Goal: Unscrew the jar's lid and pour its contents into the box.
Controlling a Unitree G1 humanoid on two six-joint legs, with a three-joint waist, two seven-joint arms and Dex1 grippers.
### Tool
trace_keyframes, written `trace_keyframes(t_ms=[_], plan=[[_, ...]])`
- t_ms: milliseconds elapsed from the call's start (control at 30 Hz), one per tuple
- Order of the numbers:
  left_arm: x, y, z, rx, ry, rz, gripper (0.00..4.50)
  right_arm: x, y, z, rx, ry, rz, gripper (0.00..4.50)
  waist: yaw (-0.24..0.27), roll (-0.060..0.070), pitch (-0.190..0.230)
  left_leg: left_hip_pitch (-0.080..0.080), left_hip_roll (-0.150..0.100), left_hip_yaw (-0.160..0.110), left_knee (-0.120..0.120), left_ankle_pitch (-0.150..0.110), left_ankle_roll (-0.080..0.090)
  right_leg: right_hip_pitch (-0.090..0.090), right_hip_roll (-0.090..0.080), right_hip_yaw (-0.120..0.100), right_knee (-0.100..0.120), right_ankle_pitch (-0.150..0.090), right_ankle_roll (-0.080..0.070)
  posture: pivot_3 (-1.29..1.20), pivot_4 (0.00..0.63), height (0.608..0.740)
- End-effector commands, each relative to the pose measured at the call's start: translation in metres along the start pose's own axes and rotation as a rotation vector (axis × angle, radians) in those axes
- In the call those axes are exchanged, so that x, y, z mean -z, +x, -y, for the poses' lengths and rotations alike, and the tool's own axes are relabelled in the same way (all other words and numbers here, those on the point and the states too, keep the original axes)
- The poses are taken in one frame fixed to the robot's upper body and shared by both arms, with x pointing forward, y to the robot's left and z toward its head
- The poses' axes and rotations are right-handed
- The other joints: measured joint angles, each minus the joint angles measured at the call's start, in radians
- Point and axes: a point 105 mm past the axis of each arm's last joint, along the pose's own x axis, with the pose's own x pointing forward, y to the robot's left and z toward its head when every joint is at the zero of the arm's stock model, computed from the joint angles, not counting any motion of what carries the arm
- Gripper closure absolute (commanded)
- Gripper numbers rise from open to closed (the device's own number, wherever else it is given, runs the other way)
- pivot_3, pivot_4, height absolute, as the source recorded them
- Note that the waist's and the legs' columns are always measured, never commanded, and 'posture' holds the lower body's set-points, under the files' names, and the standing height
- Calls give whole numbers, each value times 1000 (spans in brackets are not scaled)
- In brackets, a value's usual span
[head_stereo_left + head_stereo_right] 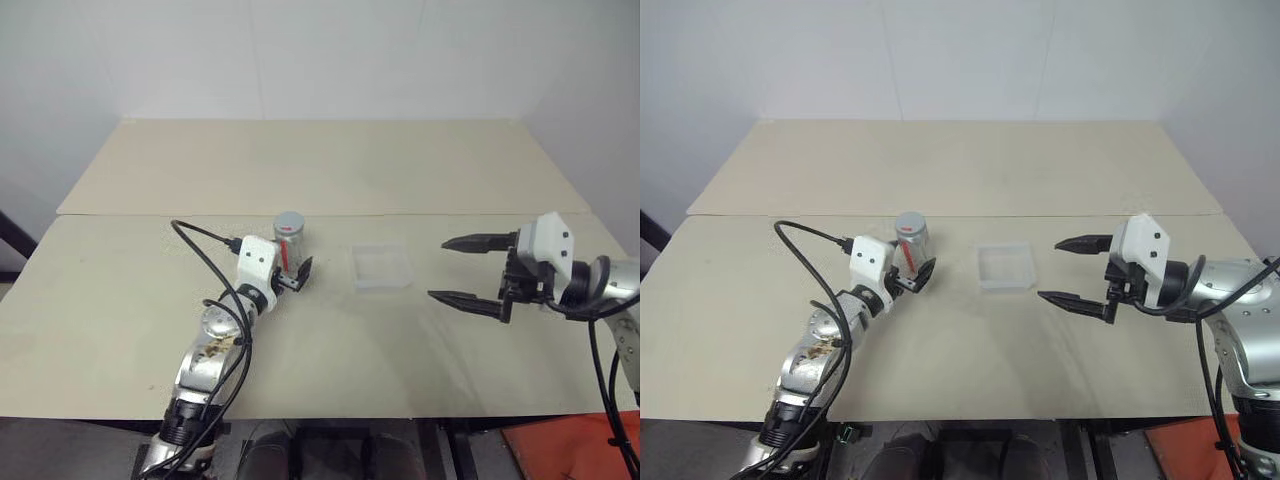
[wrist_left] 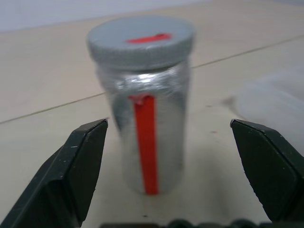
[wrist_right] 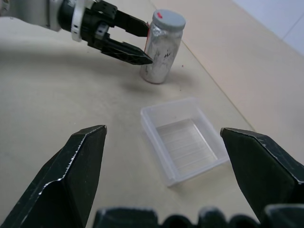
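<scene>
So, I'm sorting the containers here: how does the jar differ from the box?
The jar is a tall, upright, silvery cylinder; the box is a shallow, clear square tray. The jar is closed by a grey lid, while the box is open on top and looks empty. Both stand on the table.

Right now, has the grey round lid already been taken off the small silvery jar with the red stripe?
No, the grey round lid sits on top of the silvery red-striped jar, which stands upright on the table between the left hand's open fingers.
</scene>
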Motion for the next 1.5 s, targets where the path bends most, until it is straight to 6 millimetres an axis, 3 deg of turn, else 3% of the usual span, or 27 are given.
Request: trace_keyframes(t_ms=[33,800,900,1100,1367,1500], plan=[[-19,4,-7,-57,25,90,0,-14,-5,6,29,-74,27,33,0,0,0,0,0,0,0,0,0,0,0,0,0,0,0,0,150,740],[-21,27,-2,4,-16,106,0,-17,-6,5,31,-88,29,33,5,0,0,0,0,0,0,0,0,0,0,-1,0,0,0,0,150,740],[-20,28,-2,1,-12,110,590,-17,-7,5,32,-87,28,0,5,0,0,0,0,0,0,0,0,0,0,-1,0,0,0,0,150,740],[-22,33,3,26,4,130,2473,-18,-8,3,31,-85,27,0,6,0,0,0,0,0,0,0,0,0,0,-1,0,0,0,0,150,740],[-24,33,2,51,17,136,2489,-18,-8,1,37,-84,26,0,5,0,0,0,0,0,0,0,0,0,0,-1,0,0,0,0,150,740],[-41,18,-9,225,57,148,2489,-19,-2,3,56,-42,54,0,-2,0,0,0,0,1,0,0,0,-1,0,-1,0,0,0,0,150,740]])
